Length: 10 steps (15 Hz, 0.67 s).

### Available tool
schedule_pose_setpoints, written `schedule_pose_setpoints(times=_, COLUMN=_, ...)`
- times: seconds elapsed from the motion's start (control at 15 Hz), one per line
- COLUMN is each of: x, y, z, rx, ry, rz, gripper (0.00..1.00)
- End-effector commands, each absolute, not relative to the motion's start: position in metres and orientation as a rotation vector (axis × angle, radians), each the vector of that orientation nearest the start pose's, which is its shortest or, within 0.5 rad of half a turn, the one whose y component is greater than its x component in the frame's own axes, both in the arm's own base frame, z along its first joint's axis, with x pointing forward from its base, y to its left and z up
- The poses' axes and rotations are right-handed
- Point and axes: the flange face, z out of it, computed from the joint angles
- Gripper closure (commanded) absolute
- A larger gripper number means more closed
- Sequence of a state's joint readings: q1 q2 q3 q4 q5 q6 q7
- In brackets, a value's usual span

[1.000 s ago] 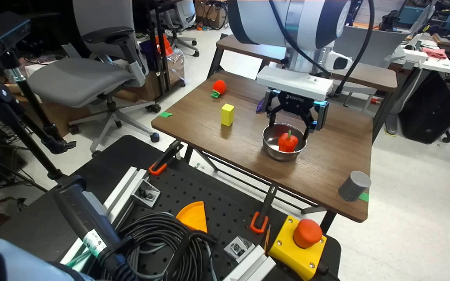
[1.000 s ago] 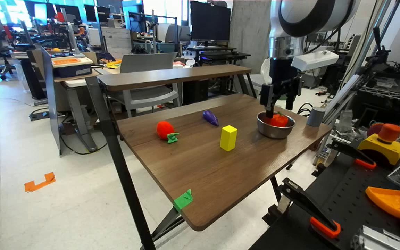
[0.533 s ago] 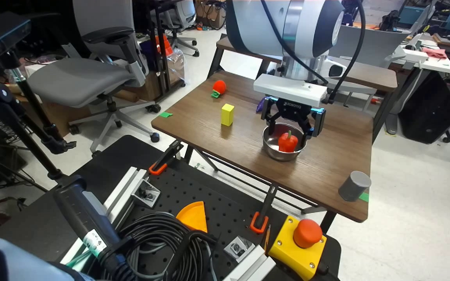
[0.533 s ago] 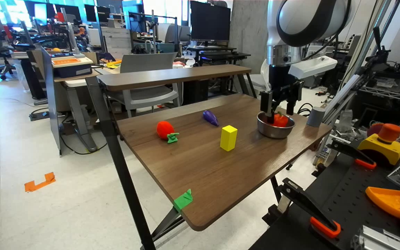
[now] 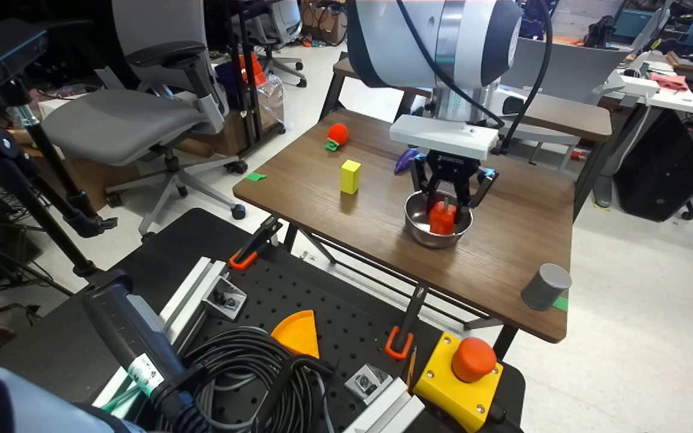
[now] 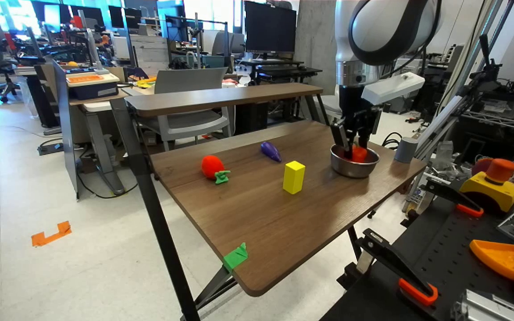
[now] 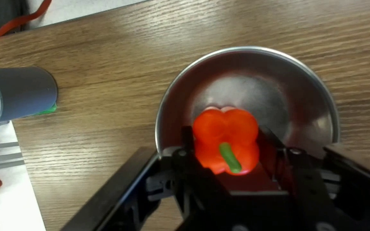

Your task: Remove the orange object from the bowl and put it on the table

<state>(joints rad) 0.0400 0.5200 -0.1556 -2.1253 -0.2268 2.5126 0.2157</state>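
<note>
Wrist view, orange pepper [image 7: 225, 133] in bowl [image 7: 249, 93], clasped between narrowed tips of pincer [image 7: 226, 134]
</note>
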Motion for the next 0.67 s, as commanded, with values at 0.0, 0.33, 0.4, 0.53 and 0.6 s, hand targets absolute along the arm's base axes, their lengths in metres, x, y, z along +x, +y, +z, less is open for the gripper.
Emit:
schedule_pose_setpoints(times=0.0, x=0.558, y=-0.063, z=0.169, rx=-3.342, ry=0.199, rz=0.156, gripper=0.75)
schedule_pose_setpoints(times=0.33, x=0.558, y=-0.068, z=0.250, rx=-3.184, ry=0.208, rz=0.225, gripper=0.75)
schedule_pose_setpoints(times=0.4, x=0.563, y=-0.071, z=0.268, rx=-3.150, ry=0.233, rz=0.227, gripper=0.75)
schedule_pose_setpoints(times=0.53, x=0.583, y=-0.080, z=0.304, rx=-3.081, ry=0.319, rz=0.197, gripper=0.75)
schedule_pose_setpoints(times=0.6, x=0.597, y=-0.087, z=0.319, rx=-3.050, ry=0.369, rz=0.175, gripper=0.75)
